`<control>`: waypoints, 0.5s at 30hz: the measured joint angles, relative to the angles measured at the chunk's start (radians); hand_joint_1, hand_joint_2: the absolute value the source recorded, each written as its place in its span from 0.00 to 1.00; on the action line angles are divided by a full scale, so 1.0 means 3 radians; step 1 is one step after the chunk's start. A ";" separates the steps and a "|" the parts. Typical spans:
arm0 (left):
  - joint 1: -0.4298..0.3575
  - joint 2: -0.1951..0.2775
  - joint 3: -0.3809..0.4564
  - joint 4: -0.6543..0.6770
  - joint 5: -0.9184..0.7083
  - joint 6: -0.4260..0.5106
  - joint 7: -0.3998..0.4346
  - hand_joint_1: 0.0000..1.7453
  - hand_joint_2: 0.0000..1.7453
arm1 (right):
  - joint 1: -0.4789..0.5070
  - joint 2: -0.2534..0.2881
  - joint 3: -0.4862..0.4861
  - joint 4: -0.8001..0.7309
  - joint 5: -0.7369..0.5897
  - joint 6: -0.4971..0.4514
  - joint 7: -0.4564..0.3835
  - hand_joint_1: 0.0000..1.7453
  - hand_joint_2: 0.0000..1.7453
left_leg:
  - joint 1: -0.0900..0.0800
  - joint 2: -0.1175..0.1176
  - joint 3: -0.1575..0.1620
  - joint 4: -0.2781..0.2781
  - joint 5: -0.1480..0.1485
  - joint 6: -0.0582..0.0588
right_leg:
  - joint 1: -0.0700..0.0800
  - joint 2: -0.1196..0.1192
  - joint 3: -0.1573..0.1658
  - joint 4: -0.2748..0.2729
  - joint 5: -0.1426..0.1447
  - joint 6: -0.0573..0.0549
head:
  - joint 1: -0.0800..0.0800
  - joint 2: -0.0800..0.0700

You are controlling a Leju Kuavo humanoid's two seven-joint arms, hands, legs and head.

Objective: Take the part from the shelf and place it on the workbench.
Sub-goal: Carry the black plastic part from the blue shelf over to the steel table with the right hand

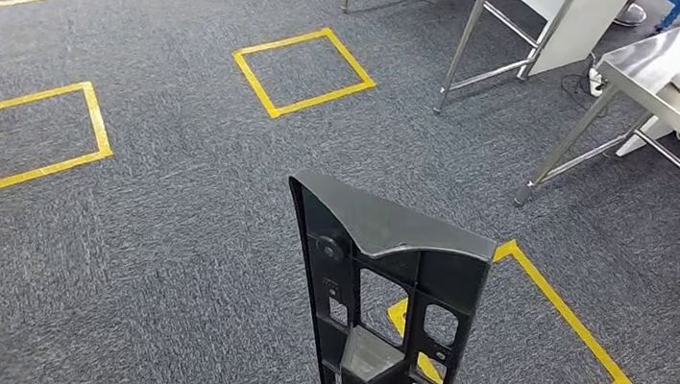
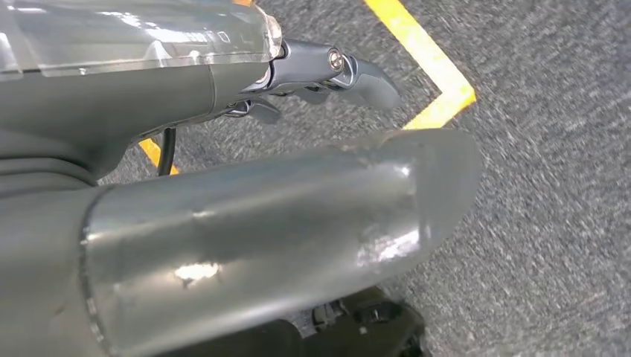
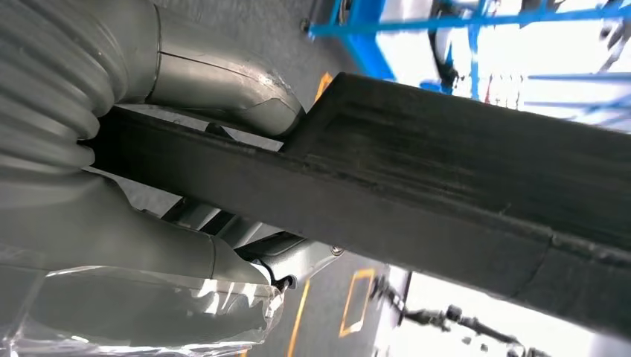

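Where the head view looks down on grey carpet, the black plastic part [image 1: 381, 303] stands upright at lower centre, rising from the bottom edge over a yellow tape square [image 1: 582, 326]. Right hand [image 3: 186, 178]: thumb and fingers clasp the part's long edge in the right wrist view. Left hand [image 2: 298, 82]: fingers extended, apart, holding nothing, above carpet. Steel workbench [image 1: 663, 79]: upper right, well apart from the part.

part [image 1: 382, 293] base cut off at head view's lower edge, workbench [image 1: 660, 64] cropped at right
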 joint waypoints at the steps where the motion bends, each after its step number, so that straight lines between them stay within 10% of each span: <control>1: -0.0003 0.0001 0.0000 0.0000 0.0000 0.0000 0.0000 0.00 0.00 | 0.0004 0.0000 0.0001 0.0000 0.0000 0.0000 0.0000 1.00 1.00 | 0.0003 -0.0038 0.0007 0.0018 -0.0021 -0.0019 | -0.0014 0.0043 0.0017 -0.0027 0.0012 -0.0009 | 0.0000 0.0000; 4: -0.0002 0.0004 -0.0001 0.0000 0.0000 0.0000 0.0000 0.00 0.00 | -0.0004 -0.0002 0.0002 -0.0001 0.0000 0.0000 -0.0001 1.00 1.00 | 0.0018 -0.0314 -0.0163 0.0419 -0.0252 -0.0063 | -0.0043 0.0166 0.0053 -0.0076 0.0035 -0.0037 | -0.0001 0.0000; 7: 0.0022 0.0004 -0.0001 0.0000 -0.0001 0.0000 0.0003 0.00 0.00 | -0.0008 -0.0005 0.0002 0.0000 -0.0003 0.0000 0.0002 1.00 1.00 | 0.0028 -0.0384 -0.0439 0.0908 -0.0386 -0.0090 | -0.0046 0.0317 0.0055 -0.0060 0.0024 -0.0049 | -0.0001 0.0000; 11: 0.0021 0.0014 0.0000 0.0000 0.0000 0.0001 0.0007 0.00 0.00 | -0.0007 -0.0005 0.0002 0.0001 -0.0005 0.0000 0.0003 1.00 1.00 | 0.0062 -0.0558 -0.0218 0.0289 0.0026 -0.0100 | -0.0064 0.0520 0.0041 0.0030 -0.0025 0.0005 | -0.0001 0.0000; 13: 0.0020 0.0015 0.0000 0.0000 0.0000 0.0000 0.0009 0.00 0.00 | -0.0010 -0.0005 0.0002 0.0001 -0.0005 0.0000 0.0003 1.00 1.00 | 0.0066 -0.0686 -0.0152 0.0123 0.0050 -0.0070 | -0.0071 0.0600 0.0001 0.0074 -0.0038 0.0046 | 0.0000 0.0000; 15: 0.0017 0.0015 0.0000 0.0000 -0.0001 0.0000 0.0011 0.00 0.00 | -0.0003 -0.0001 0.0002 0.0001 -0.0005 0.0000 0.0004 1.00 1.00 | 0.0060 -0.0643 -0.0146 0.0108 0.0050 -0.0020 | -0.0084 0.0678 -0.0028 0.0071 -0.0024 0.0088 | 0.0000 0.0000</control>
